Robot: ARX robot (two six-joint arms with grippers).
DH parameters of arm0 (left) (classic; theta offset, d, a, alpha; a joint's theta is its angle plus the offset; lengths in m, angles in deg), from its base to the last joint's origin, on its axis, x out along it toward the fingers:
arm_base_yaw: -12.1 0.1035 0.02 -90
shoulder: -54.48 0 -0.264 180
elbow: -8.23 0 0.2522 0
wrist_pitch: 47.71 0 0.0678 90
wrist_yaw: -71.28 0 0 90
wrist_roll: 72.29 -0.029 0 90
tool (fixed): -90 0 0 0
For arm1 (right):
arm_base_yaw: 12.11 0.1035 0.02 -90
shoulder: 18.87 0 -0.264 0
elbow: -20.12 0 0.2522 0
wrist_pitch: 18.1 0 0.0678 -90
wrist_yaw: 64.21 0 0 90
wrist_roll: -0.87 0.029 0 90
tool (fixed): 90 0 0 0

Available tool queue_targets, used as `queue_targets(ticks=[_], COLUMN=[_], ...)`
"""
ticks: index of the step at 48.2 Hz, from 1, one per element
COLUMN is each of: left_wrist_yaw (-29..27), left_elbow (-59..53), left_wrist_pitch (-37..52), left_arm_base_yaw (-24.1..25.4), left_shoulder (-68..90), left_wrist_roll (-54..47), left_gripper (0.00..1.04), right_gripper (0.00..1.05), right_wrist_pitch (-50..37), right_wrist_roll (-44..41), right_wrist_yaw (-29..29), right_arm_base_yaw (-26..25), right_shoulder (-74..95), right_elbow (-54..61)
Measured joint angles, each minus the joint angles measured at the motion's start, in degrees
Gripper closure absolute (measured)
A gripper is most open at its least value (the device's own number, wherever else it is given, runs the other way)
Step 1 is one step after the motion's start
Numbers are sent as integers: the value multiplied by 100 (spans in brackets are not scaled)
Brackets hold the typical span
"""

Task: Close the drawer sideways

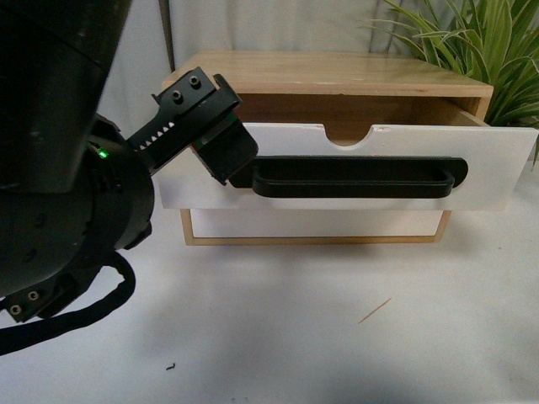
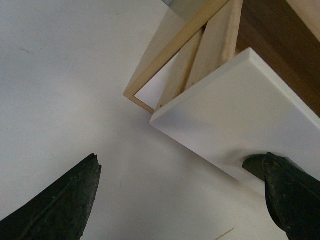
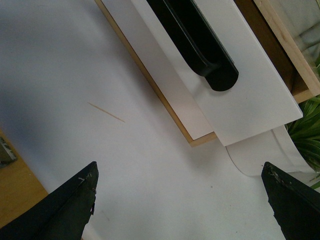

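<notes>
The drawer, white-fronted with a semicircular notch and a long black bar handle, stands pulled out of the light wood cabinet. My left gripper is open at the left end of the drawer front, one finger lying across it by the handle's end. In the left wrist view the gripper shows the drawer front's corner ahead between the open fingers. My right gripper is open and empty above the table, facing the drawer's right end and handle. It is out of the front view.
A plain white lower drawer front sits shut below. A green plant in a white pot stands right of the cabinet. A thin wood sliver lies on the white table.
</notes>
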Motion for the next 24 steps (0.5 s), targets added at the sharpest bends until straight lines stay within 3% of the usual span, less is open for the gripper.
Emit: queue_targets(ticks=[24], left_wrist_yaw=[221], left_elbow=[356], left_wrist_pitch=[63], left_arm_base_yaw=[105], left_shoulder=[466], left_wrist_roll=[-94], left_gripper=[6], right_gripper=[9], right_wrist_pitch=[-710], right_wrist_roll=[278], right_wrist_yaw=[509], right_arm_base_yaw=[400], right_shoulder=[1622], right_elbow=[-1014])
